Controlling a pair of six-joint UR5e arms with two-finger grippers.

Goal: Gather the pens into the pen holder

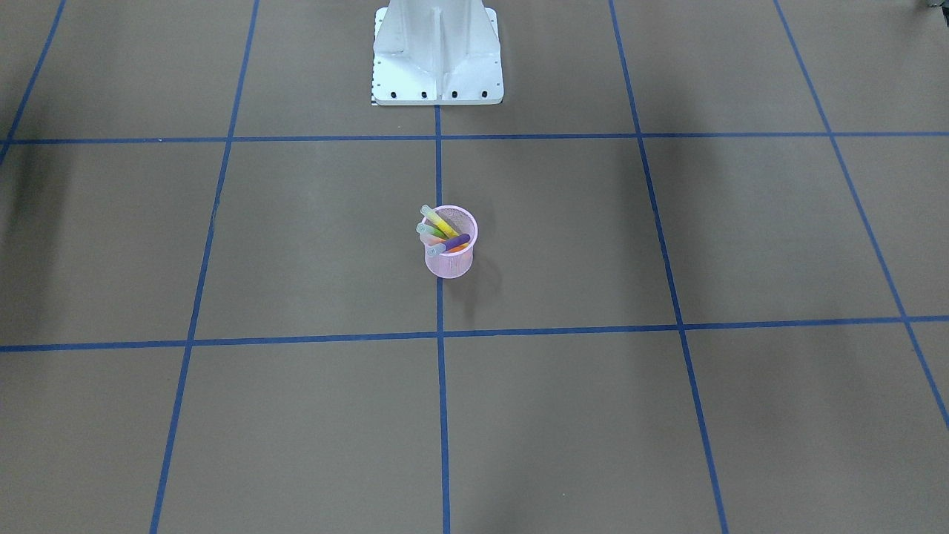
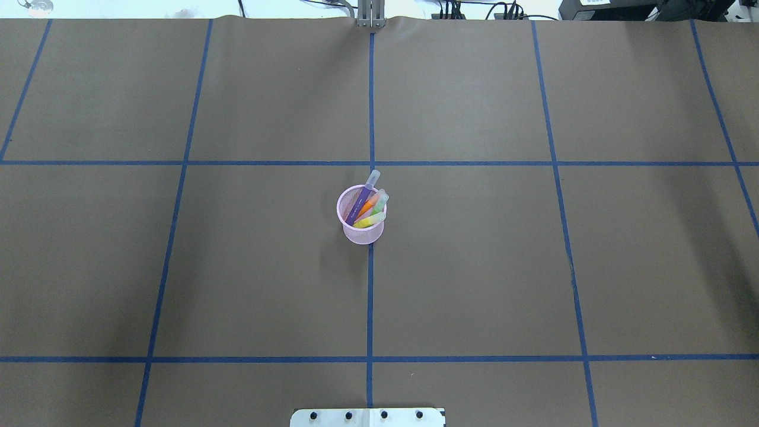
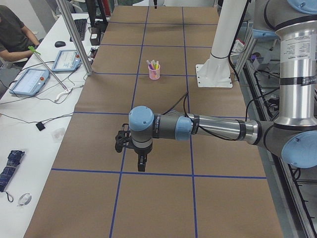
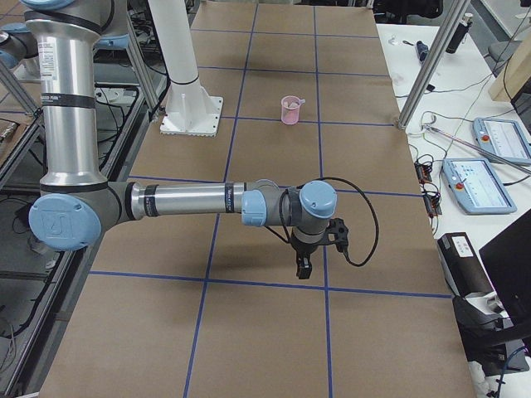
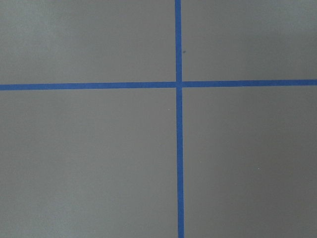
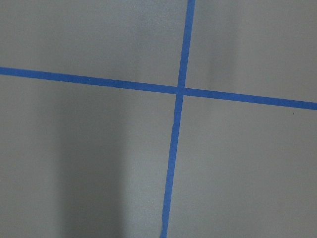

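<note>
The pale pink mesh pen holder [image 2: 363,234] stands upright at the table's centre, on a blue tape line. It also shows in the front-facing view [image 1: 448,265] and, small, in the side views [image 3: 154,74] [image 4: 290,112]. Inside it lean the purple pen [image 2: 359,204], the orange pen [image 2: 367,206], the green pen [image 2: 379,204] and the yellow pen [image 2: 370,221], caps above the rim. My left gripper [image 3: 141,161] hovers over bare table far from the cup, pointing down. My right gripper [image 4: 303,265] does the same at the opposite end. I cannot tell whether either is open or shut.
The white robot pedestal [image 1: 437,52] stands at the table's robot-side edge. Blue tape lines [image 2: 370,296] divide the brown table into squares. A side table with teach pendants [image 3: 29,82] and a seated person [image 3: 12,34] lies beyond one long edge.
</note>
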